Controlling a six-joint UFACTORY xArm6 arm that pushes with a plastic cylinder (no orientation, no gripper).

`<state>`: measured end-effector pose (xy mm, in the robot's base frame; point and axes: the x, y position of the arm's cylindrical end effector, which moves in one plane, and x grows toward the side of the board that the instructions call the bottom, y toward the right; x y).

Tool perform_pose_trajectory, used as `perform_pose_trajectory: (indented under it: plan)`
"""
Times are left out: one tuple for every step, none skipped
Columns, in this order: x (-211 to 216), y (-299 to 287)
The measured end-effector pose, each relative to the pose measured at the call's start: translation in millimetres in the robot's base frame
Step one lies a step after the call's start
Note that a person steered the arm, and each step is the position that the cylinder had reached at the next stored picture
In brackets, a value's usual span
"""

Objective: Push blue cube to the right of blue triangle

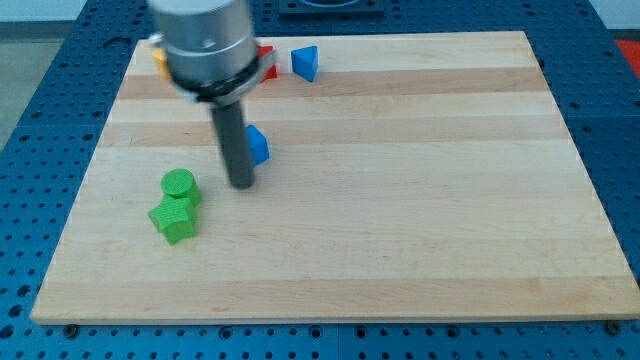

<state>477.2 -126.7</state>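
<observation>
The blue cube (258, 146) lies on the wooden board (420, 200), left of centre, partly hidden behind my rod. My tip (242, 185) rests on the board just below and left of the cube, close to it or touching. The blue triangle (306, 63) lies near the board's top edge, up and to the right of the cube.
A red block (267, 64) lies left of the blue triangle, partly hidden by the arm. A yellow block (159, 57) peeks out at the top left. A green cylinder (180, 185) and a green star-shaped block (175, 219) sit left of my tip.
</observation>
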Motion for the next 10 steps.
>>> perform_pose_trajectory:
  plan:
    - [21.9, -30.1]
    - [-3.4, -23.5]
    - [-35.0, -9.0]
    - [-37.5, -1.1]
    - [-43.6, 20.7]
    - [-58.6, 52.3]
    - [-78.9, 85.1]
    - [-102.6, 116.6]
    - [-82.6, 106.8]
    - [-42.2, 78.4]
